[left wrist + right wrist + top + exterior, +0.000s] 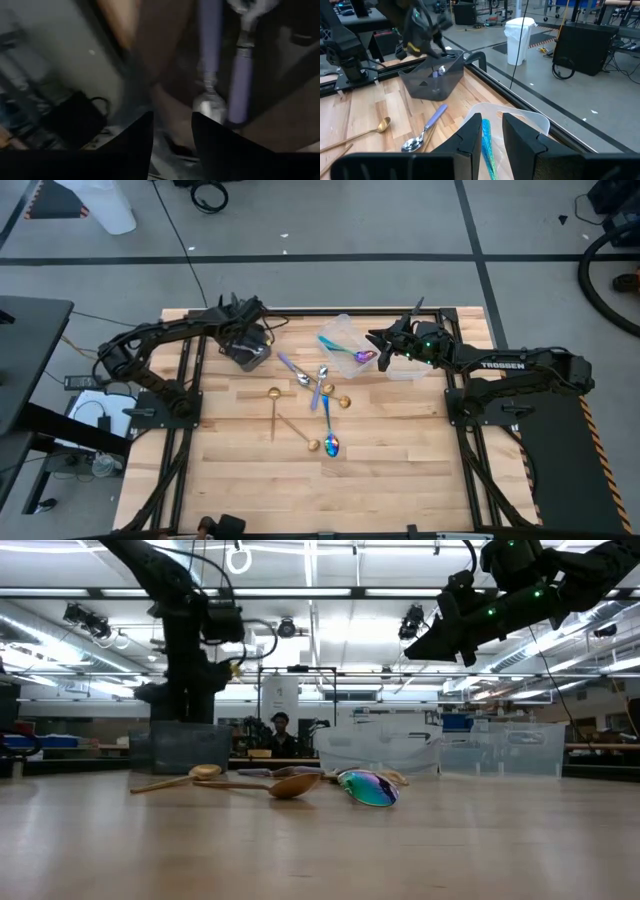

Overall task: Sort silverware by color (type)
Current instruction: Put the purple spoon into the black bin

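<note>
Roughly midway, we note left gripper parted over dark tub, right gripper empty above an iridescent spoon in clear tub; remaining spoons mid-frame on surface.

Glossy metal spoons, wooden table

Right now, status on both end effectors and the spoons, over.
Left end effector over the dark tub, fingers apart, nothing seen in them. Right end effector above the clear tub, gripping nothing. Loose spoons mid-table. Nothing blocking.
</note>
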